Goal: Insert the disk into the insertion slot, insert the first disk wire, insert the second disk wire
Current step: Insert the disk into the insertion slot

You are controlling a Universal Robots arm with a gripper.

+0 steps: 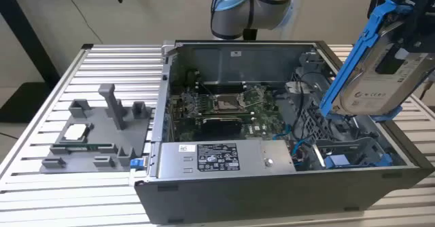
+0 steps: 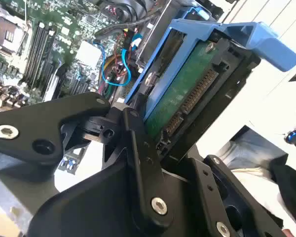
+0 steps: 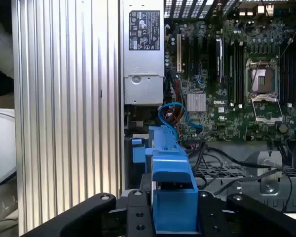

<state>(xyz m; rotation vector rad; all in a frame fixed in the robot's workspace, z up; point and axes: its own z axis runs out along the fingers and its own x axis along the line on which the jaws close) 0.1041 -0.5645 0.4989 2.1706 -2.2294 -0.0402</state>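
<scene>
The disk (image 1: 380, 84), a silver-beige drive in a bright blue carrier, hangs tilted on edge over the open computer case's side at the exterior view's right. My gripper (image 1: 402, 44) is shut on it from above. The second wrist view shows the disk's (image 2: 182, 94) green circuit side and connector between my black fingers (image 2: 138, 148). The carrier's blue end tab (image 3: 170, 168) is seen in the first wrist view. The insertion slot (image 1: 350, 153), a grey metal bay with blue plastic parts, lies below the disk in the case's near corner. Loose blue wires (image 1: 299, 145) curl beside it.
The grey power-supply box (image 1: 217, 158) fills the case's near side, and the green motherboard (image 1: 227, 107) lies behind it. A grey fixture plate (image 1: 95, 135) with small parts rests on the slatted metal table (image 1: 41, 186) at the exterior view's left. The arm's base (image 1: 251, 3) stands behind the case.
</scene>
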